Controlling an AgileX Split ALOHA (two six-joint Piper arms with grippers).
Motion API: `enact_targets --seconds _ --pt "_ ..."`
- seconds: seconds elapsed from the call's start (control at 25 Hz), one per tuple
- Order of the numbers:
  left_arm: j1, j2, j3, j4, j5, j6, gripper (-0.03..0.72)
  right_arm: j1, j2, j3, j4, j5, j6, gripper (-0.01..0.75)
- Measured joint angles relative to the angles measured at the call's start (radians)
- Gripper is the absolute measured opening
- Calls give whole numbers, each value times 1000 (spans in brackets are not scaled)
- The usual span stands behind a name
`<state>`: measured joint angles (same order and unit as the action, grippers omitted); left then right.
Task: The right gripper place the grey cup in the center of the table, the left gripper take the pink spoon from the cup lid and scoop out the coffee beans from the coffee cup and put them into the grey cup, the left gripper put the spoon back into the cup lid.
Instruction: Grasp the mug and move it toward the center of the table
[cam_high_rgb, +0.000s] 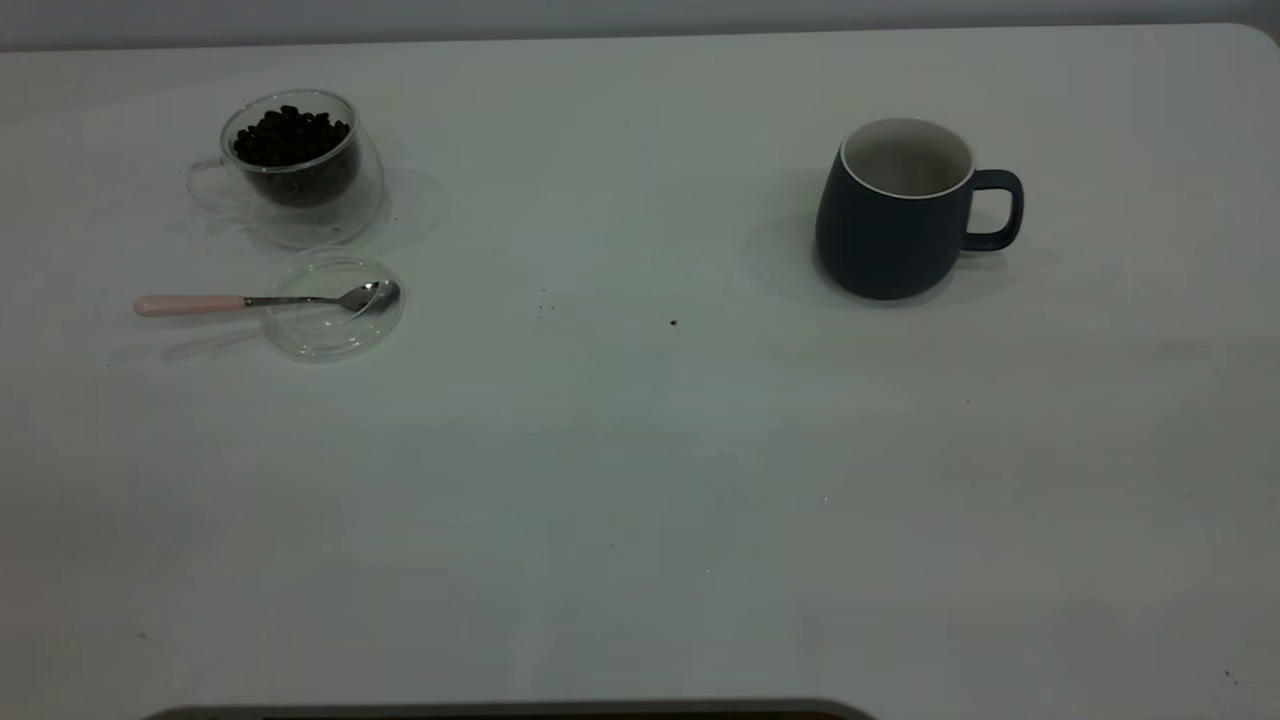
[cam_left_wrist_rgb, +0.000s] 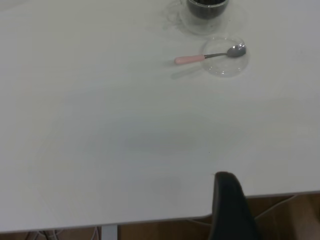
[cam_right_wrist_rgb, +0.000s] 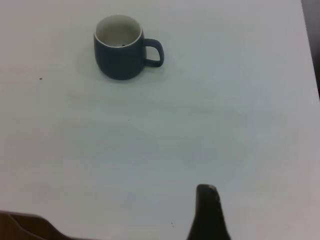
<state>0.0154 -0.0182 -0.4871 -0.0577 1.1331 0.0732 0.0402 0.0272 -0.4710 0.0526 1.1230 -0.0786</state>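
Near table edge: black tapered tip of left gripper and of right gripper, each seen only from its own wrist camera; both open; neither touching anything.
Surface: large plain white table, a few dark specks near centre.
Dark blue-grey matte mug, white inside, loop handle: the grey cup, upright on the right part of the table, well apart from centre, handle turned away from the other items.
Clear double-walled glass coffee cup: far left, upright.
Dark roasted coffee beans: heaped to near its rim.
Flat round transparent cup lid: just beside the glass cup, on the nearer side.
Pink-handled metal teaspoon, the pink spoon: bowl resting in lid, handle jutting out leftward over the rim.
Step in hand, judged: right arm to fetch the mug; nothing moved yet.
Handling advice: approach from above, pinch the wall or rim opposite the handle, keep upright, set down between specks and centre, clear of the glass cup.
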Motion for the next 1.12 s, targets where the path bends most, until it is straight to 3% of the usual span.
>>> enact_targets --seconds 0.28,0.52,0.64,0.96,1.12 --pt "0 0 0 0 0 0 480 0 49 -30 -23 15 -2 593" --pt "0 0 0 0 0 0 480 0 381 -162 -53 2 -81 643" --pt "0 0 0 0 0 0 480 0 587 -212 -53 -81 -166 650" --pt "0 0 0 0 0 -3 480 0 1065 -228 -116 -488 -415 650" --pt "0 0 0 0 1 -2 480 0 1273 -270 -168 -584 -500 645"
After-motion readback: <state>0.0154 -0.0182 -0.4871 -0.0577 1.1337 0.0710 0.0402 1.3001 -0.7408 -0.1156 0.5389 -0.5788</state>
